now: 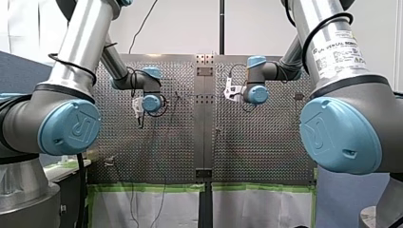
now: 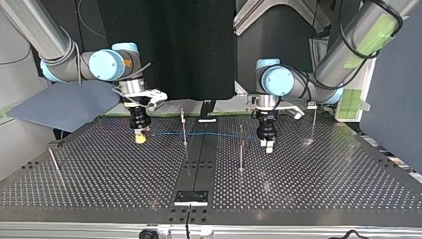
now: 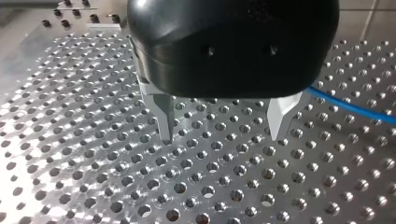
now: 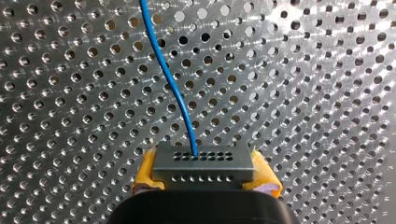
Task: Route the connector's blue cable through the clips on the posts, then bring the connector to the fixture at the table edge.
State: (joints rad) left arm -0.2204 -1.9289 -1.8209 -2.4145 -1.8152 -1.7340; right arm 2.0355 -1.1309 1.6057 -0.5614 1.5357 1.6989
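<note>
The connector (image 4: 203, 167), a grey block with two rows of small holes, sits clamped across its width between the yellow pads (image 4: 145, 173) of the right gripper (image 4: 204, 173), which is closed firmly on it. It is held low over the perforated table (image 4: 303, 93), hole face forward, probably so that the blue cable (image 4: 173, 88) leaves it straight and can be steered without kinking.

In the top view the cable runs from that gripper across the table past a thin post (image 2: 183, 127) towards a second post (image 2: 241, 152). Whether it already sits in either post's clip is too small to tell. The fixture (image 2: 191, 197), a dark plate at the near table edge, is well apart from the connector, so delivery looks some way off.

The left gripper (image 3: 223, 135) hangs just above the table with its metal fingers (image 3: 162, 116) spread wide and nothing between them. The cable passes beside one finger without touching it. That stance suggests the gripper is placed to take or guide the cable while the other arm keeps the connector end steady.

As for writing, the front view shows a white label (image 1: 338, 50) on the right arm's tube. Its top line seems to read "UNIVERSAL ROBOTS", and the finer print is illegible. The blue joint cap (image 1: 71, 127) on the left arm carries a raised "UR" mark.
</note>
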